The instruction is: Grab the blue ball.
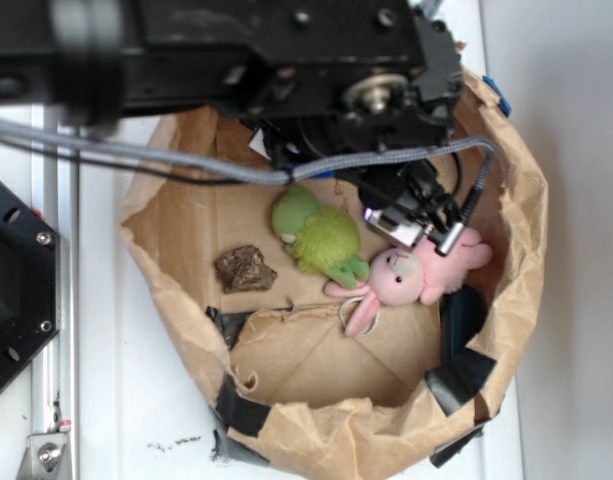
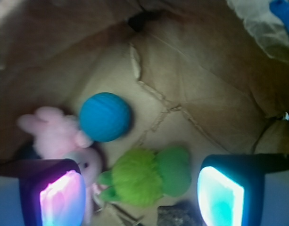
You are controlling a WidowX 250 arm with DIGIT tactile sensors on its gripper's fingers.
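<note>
In the wrist view the blue ball [image 2: 105,117] rests on the brown paper floor of the bag, just beyond the pink bunny [image 2: 54,134] and touching it. My gripper [image 2: 140,195] hangs above the floor, open, with nothing between its fingers. The green plush toy [image 2: 149,181] lies directly under the gap, and the ball is ahead and to the left of it. In the exterior view the gripper [image 1: 411,215] is low inside the bag above the bunny [image 1: 416,275], and the arm hides the ball.
A crumpled paper bag [image 1: 526,230] with black tape patches [image 1: 461,375] walls in everything. A dark rock-like lump [image 1: 246,268] lies left of the green plush [image 1: 321,240]. A black robot base [image 1: 16,290] sits at the left edge.
</note>
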